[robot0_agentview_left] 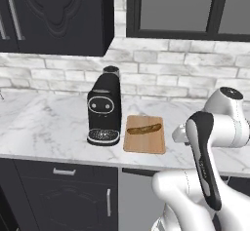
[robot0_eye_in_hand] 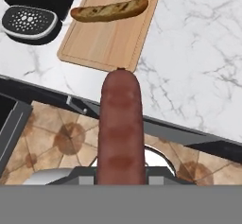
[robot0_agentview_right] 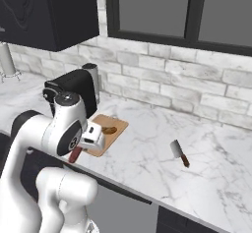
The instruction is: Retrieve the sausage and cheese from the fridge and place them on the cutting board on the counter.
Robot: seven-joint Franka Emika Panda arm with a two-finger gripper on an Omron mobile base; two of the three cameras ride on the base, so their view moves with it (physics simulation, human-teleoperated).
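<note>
The gripper [robot0_agentview_right: 78, 151] is closed on the sausage [robot0_eye_in_hand: 121, 128], which runs straight out from between the fingers in the hand view, a thick reddish-brown cylinder whose rounded far end points at the near edge of the cutting board [robot0_eye_in_hand: 101, 41]. In the right base view the same sausage shows as a short red stub [robot0_agentview_right: 75, 154] hanging below the white hand, just in front of the counter's edge.

The hand view looks down past the sausage onto the counter [robot0_eye_in_hand: 198, 53] edge and the tiled floor [robot0_eye_in_hand: 61, 138] beneath; the sausage tip reaches past the counter's front strip, to the near edge of the board.

On the board lies a browned, baguette-like loaf [robot0_eye_in_hand: 109, 10], seen lengthwise across the far part of the board. The left base view shows board [robot0_agentview_left: 144, 144] and loaf [robot0_agentview_left: 143, 127] just beside the black coffee machine [robot0_agentview_left: 104, 107].

The right base view alone shows a small cleaver [robot0_agentview_right: 179, 153] lying on the marble well to the right of the board.
</note>
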